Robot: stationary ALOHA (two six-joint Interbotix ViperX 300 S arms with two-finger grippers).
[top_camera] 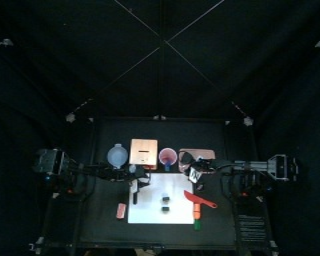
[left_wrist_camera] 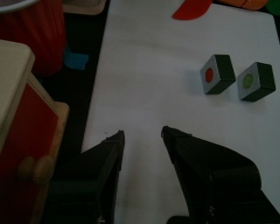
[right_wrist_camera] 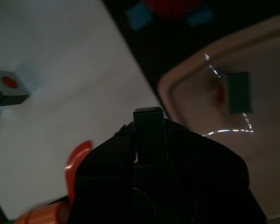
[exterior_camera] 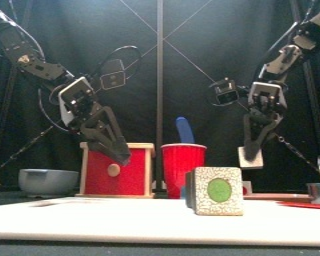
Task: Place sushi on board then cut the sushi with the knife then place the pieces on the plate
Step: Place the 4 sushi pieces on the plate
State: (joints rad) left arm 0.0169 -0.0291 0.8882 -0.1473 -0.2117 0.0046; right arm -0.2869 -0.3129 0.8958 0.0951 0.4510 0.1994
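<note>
Top view: a flat white cutting board (top_camera: 170, 228) lies mid-tabletop toward the front edge. It carries two dark green toy sushi blocks (top_camera: 139, 205) and, near its right edge, a red toy knife (top_camera: 199, 203), so the cutting looks finished.

Front view: a red plastic cup (exterior_camera: 183, 170) stands behind the board.

Left wrist view: the left tool (left_wrist_camera: 143, 140) hovers moderately wide over the board, holding still away from the blocks.

Right wrist view: the right tool (right_wrist_camera: 149, 118), partly open and holding a block, hangs beside the flat pink tray (right_wrist_camera: 201, 109). A third block (right_wrist_camera: 238, 92) lies there, seemingly delivered.
</note>
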